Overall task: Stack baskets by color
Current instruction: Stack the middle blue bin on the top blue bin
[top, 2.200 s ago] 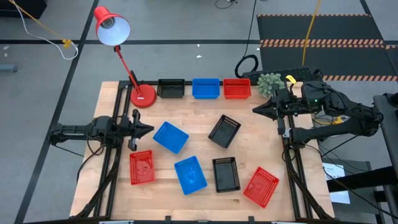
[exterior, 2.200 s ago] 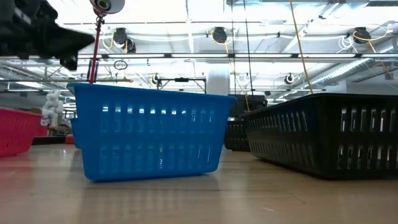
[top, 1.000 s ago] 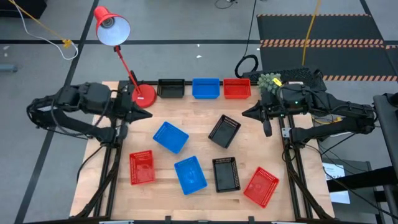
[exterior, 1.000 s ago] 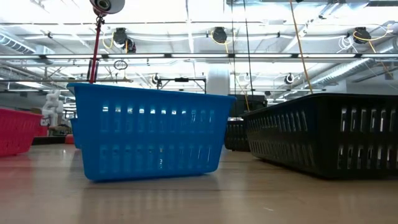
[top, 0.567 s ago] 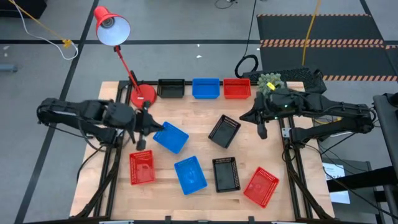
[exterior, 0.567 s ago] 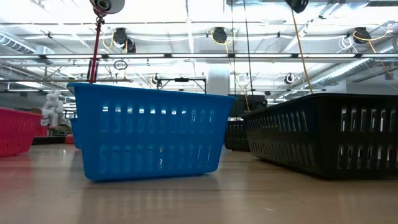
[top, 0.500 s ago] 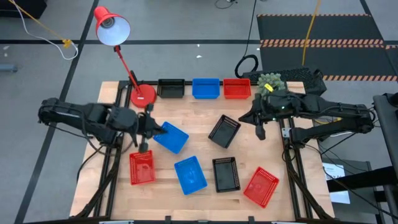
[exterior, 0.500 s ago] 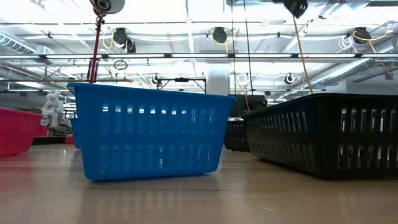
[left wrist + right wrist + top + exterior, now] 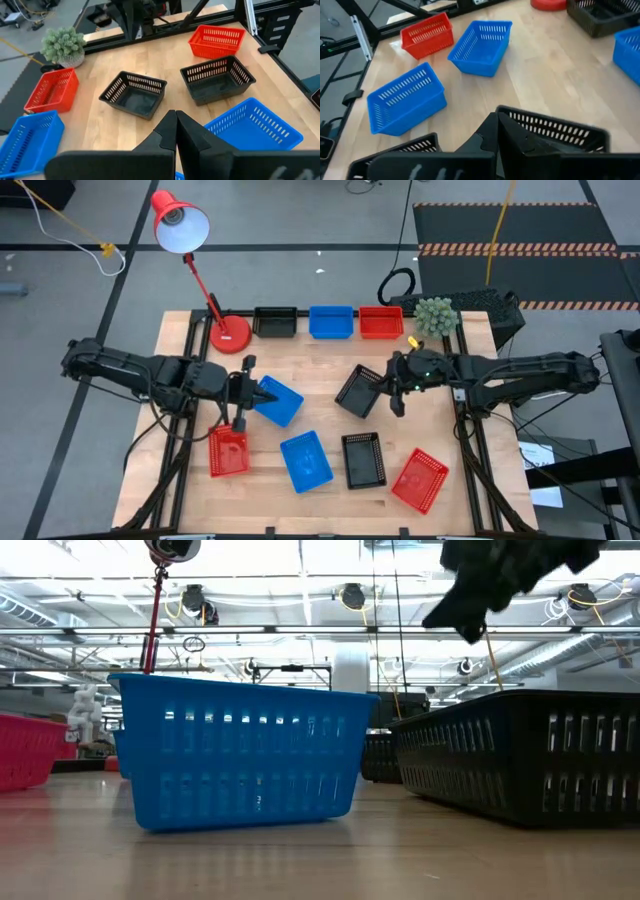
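Both arms have advanced inward: left gripper (image 9: 252,392), shut and empty, beside a blue basket (image 9: 276,401); right gripper (image 9: 392,392), likewise, beside a black basket (image 9: 360,390). Six baskets loose mid-table; none stacked yet.

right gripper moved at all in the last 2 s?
Yes. In the high view the right gripper has swung inward from the table's right edge, near the plant, and now sits shut at the tilted black basket.

We see a light wooden table (image 9: 320,425) bearing nine mesh plastic baskets (image 9: 305,460), a red lamp's round base (image 9: 230,335) and a small green plant (image 9: 434,315).
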Controlling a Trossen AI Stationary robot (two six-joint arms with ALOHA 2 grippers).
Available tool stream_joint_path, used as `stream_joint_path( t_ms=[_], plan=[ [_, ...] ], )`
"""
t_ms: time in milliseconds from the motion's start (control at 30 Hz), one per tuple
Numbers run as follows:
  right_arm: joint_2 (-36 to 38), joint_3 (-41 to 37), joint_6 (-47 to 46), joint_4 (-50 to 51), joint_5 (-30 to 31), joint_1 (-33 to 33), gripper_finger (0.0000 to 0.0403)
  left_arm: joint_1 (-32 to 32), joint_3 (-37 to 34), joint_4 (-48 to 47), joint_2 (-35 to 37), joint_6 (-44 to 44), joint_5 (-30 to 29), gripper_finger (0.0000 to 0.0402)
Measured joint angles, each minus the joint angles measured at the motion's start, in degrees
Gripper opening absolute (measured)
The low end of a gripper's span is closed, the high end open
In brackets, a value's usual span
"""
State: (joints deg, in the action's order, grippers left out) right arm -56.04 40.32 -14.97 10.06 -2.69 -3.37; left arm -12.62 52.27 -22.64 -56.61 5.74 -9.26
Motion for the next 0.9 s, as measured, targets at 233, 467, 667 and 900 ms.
stream_joint_path(
  t_ms=[233, 467, 667, 900],
  plan=[
    [-4.75, -0.42, 1.06, -2.18, 1.3, 0.76, 0.0, 0.13, -0.04, -0.24, -4.55, 0.24, -0.02, 0.0027],
    [-7.25, -0.42, 3.68, -2.57, 1.24, 0.85, 0.0, 1.72, -0.04, -0.99, -8.62, 1.59, -0.37, 0.0072],
    [-8.67, -0.42, 4.78, -2.78, 1.24, 0.85, 0.0, 1.15, -0.04, -8.48, -11.09, -1.16, -0.35, 0.0113],
    [-10.93, -0.42, 7.38, -5.3, 1.2, 0.85, 0.0, -0.95, -0.03, -12.55, -16.87, -5.76, -0.24, 0.0174]
  ],
)
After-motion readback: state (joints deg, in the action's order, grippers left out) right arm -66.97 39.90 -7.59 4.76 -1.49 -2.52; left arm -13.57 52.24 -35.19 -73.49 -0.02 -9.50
